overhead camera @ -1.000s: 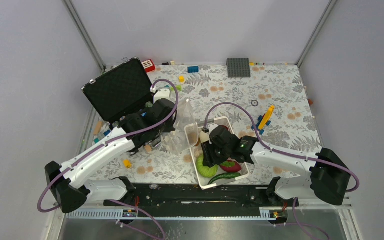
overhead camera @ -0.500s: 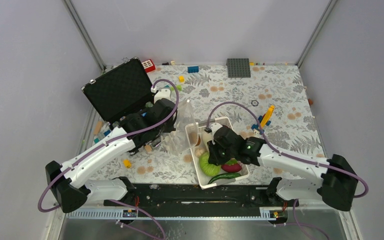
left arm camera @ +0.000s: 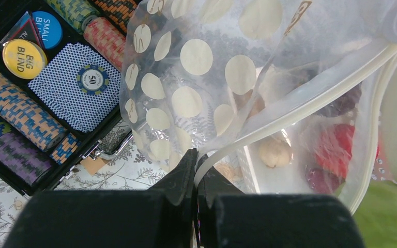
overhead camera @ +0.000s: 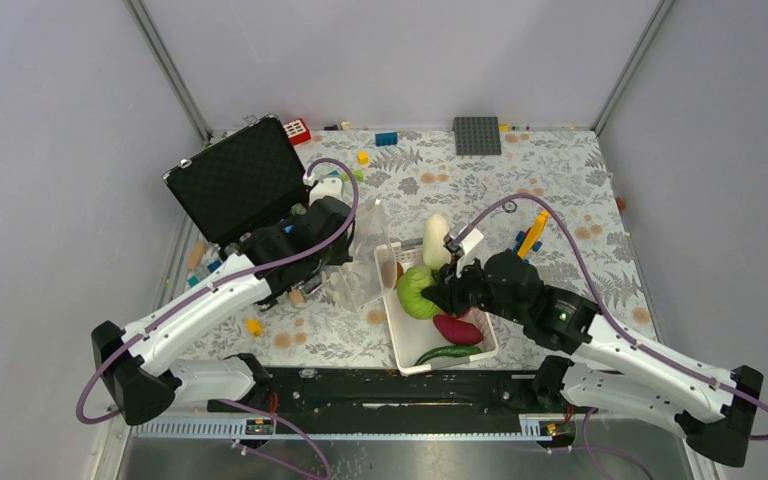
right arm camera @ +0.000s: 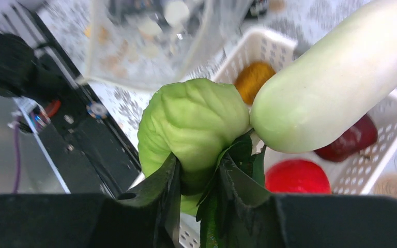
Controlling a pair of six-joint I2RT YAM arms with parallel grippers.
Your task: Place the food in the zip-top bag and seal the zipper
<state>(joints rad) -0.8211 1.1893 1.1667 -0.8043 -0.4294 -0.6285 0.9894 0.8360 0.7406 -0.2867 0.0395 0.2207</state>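
Observation:
My left gripper (overhead camera: 353,263) is shut on the mouth edge of the clear zip-top bag (overhead camera: 368,245), holding it upright left of the white basket (overhead camera: 392,330). In the left wrist view the fingers (left arm camera: 188,165) pinch the zipper strip (left arm camera: 300,111) of the spotted bag (left arm camera: 196,77). My right gripper (overhead camera: 430,297) is shut on the green cabbage (overhead camera: 415,292), lifted above the basket. The white radish (overhead camera: 437,240) rises with it, its dark leaves caught at the fingers (right arm camera: 240,178). The cabbage (right arm camera: 194,121) and radish (right arm camera: 336,88) fill the right wrist view above the tomato (right arm camera: 297,176), dark-red bulb (right arm camera: 349,142) and brown oval (right arm camera: 252,80).
A purple sweet potato (overhead camera: 457,328) and long green pepper (overhead camera: 448,353) lie in the basket. An open black case of poker chips (overhead camera: 240,185) stands behind the left arm. Loose bricks, a yellow toy (overhead camera: 530,237) and a grey baseplate (overhead camera: 477,135) lie farther back.
My right gripper has lifted the cabbage, with the radish, up out of the basket. The left gripper and bag have stayed still.

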